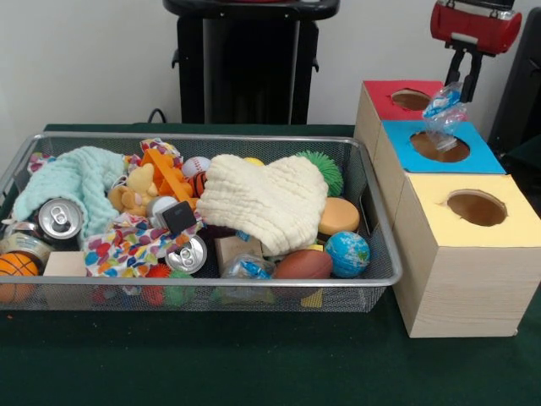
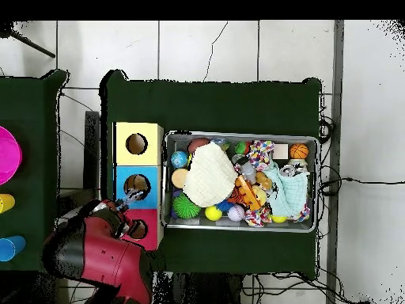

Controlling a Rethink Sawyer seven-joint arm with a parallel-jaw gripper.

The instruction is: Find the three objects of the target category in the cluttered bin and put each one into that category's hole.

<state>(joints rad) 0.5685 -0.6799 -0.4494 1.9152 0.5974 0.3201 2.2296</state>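
Observation:
My gripper [image 1: 461, 83] hangs at the top right over the wooden boxes. It is shut on a crinkly clear packet with blue and white print [image 1: 444, 112], which dangles just above the round hole [image 1: 439, 146] of the blue-topped box [image 1: 478, 158]. In the overhead view the gripper [image 2: 131, 197] sits over the blue box [image 2: 119, 184]. The wire-mesh bin [image 1: 254, 284] lies left of the boxes, but right of them in the overhead view [image 2: 241, 134]. A second such packet [image 1: 247, 269] lies at the bin's front, half buried. No third one shows.
A red-topped box [image 1: 382, 91] and a yellow-topped box [image 1: 507, 227] flank the blue one. The bin holds a cream cloth [image 1: 264, 201], a mint cloth [image 1: 72, 178], silver cans [image 1: 57, 218], a globe ball [image 1: 347, 252], a brown football [image 1: 303, 264] and a green spiky ball [image 1: 325, 169].

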